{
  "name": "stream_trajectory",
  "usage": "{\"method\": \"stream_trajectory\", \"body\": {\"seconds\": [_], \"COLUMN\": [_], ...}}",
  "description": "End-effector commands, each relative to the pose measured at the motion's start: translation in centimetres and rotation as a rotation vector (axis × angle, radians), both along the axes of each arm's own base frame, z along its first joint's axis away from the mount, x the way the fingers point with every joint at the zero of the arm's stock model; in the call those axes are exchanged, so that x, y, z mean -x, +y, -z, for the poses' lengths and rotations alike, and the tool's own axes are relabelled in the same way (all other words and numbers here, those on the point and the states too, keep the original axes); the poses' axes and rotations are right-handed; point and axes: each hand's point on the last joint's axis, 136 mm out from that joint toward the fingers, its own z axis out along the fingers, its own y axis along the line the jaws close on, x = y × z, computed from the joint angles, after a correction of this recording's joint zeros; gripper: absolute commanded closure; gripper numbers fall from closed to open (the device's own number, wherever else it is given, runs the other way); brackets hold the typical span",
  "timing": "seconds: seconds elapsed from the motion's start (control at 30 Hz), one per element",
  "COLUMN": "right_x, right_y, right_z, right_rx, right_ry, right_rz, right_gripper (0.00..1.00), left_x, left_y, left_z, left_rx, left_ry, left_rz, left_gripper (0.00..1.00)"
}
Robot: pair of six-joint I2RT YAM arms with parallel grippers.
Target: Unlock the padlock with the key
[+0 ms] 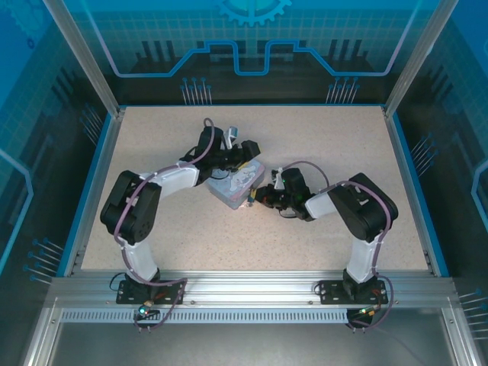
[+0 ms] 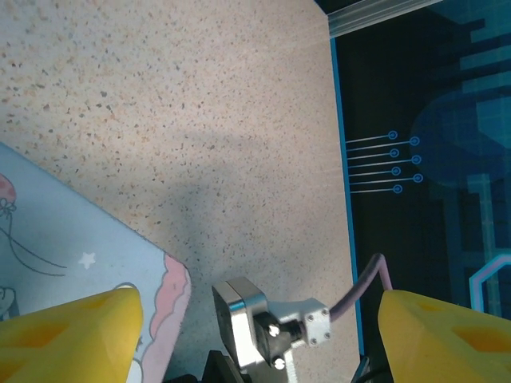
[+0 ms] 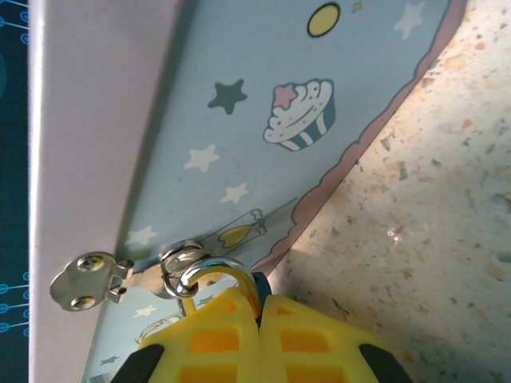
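Right gripper (image 3: 258, 302) is clamped fully shut, yellow fingers pressed together; can't tell what's pinched between them. Right off its tips at about 11 o'clock sits the padlock (image 3: 209, 268). It's tiny, with a shiny silver shackle hooked through the hasp ring on the pale blue tin (image 3: 263, 96) and a dark blue-teal sliver of body at the fingertips. Left gripper (image 2: 255, 319) hangs wide open over a corner of the tin, grasping nothing.

Tin box (image 3: 239, 96) walls in the padlock (image 3: 214, 273); table (image 3: 431, 207) beyond lies open.
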Motion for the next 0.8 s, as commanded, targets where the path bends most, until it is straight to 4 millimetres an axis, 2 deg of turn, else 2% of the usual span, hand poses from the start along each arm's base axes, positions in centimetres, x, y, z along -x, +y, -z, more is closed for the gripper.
{"method": "stream_trajectory", "body": {"seconds": [0.0,0.4,0.63,0.77], "right_x": [1.4,0.2,-0.8,-1.5], "right_y": [-2.0,-3.6,-5.0,-5.6], "right_z": [3.0,2.3,1.7,1.3], "right_rx": [0.11,0.168,0.192,0.215], "right_ry": [0.097,0.113,0.107,0.095], "right_rz": [0.044,0.118,0.163,0.171], "right_gripper": [1.0,1.0,1.0,1.0], "left_x": [0.9,4.6,5.8,6.0], "left_y": [0.9,0.3,1.3,1.8], "left_z": [-0.7,3.9,7.3,8.6], "left_rx": [-0.061,-0.133,-0.208,-0.228], "left_ry": [-0.025,0.077,0.132,0.151], "left_rz": [0.006,0.062,0.045,0.037], "left_gripper": [0.21,0.22,0.22,0.22]}}
